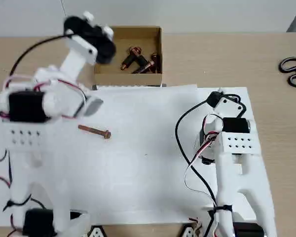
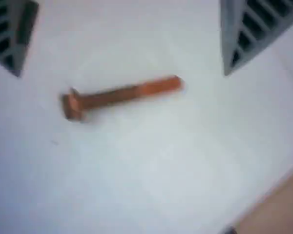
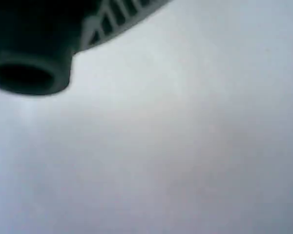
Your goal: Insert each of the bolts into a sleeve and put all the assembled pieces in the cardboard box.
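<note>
The left gripper (image 2: 120, 58) hangs released, fingers (image 2: 244, 29) spread wide and touching nothing; the bolt (image 2: 122, 94) lies flat just beneath their gap. By the right gripper (image 3: 88, 34) a blurred dark tube (image 3: 29, 73) is cut off; its grip cannot be told

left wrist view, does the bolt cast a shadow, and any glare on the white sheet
Left wrist view: the bolt casts a faint soft shadow on the white sheet close beside it, no glare spot. High view: its shadow is barely a thin line, light looks even.
</note>
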Motion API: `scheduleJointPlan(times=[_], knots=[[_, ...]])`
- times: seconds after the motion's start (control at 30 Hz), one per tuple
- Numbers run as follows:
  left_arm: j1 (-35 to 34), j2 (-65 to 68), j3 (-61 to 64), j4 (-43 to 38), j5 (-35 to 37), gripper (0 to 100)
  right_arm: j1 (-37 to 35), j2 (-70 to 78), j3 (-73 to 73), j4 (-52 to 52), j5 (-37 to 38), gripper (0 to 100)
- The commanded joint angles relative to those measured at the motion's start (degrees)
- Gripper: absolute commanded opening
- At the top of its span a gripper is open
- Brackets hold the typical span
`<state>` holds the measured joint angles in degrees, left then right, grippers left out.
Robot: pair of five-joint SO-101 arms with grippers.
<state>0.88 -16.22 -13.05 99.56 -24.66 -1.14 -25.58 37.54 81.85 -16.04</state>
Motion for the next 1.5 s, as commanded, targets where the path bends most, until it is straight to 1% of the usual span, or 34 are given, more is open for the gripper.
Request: scheduleJointPlan(times=[0.0, 0.1, 0.17, 0.43, 0.67, 0.83, 1.0, 1.17, 1.3, 1.47], knots=[[0.5, -2.3, 5.1, -3.4, 10.0, 16, 0.2, -2.1, -0.5, -0.5, 0.4, 0.2], [1.0, -1.8, 6.1, -5.2, 10.7, 9, 0.2, -2.1, -0.4, -0.3, 0.4, 0.2], [0.8, -1.3, 7.1, -6.9, 8.8, 6, 0.2, -2.1, -0.4, -0.4, 0.3, 0.2], [-0.3, 4.1, 7.3, -7.6, -12.8, 5, 0.2, -1.7, 0.1, -0.7, 0.1, 0.2], [-0.2, 12.0, 7.3, -7.4, -37.0, 6, 0.2, -2.1, 1.2, -0.4, 0.1, 0.2], [0.4, 17.1, 7.3, -4.8, -49.2, 12, 0.2, -2.1, 1.2, -0.3, 0.4, 0.2], [0.8, 19.7, 7.3, -2.5, -57.5, 13, 0.2, -2.1, 1.2, -0.6, 0.4, 0.2], [0.6, 22.7, 7.3, -1.9, -62.5, 13, 0.2, -2.1, 1.2, -0.7, 0.2, 0.2], [0.4, 26.0, 7.3, -1.7, -64.4, 13, 0.2, -2.1, 1.2, -0.2, 0.2, 0.2], [0.8, 30.5, 7.0, -3.5, -64.7, 13, 0.2, -2.1, 1.2, -0.3, 0.2, 0.2]])
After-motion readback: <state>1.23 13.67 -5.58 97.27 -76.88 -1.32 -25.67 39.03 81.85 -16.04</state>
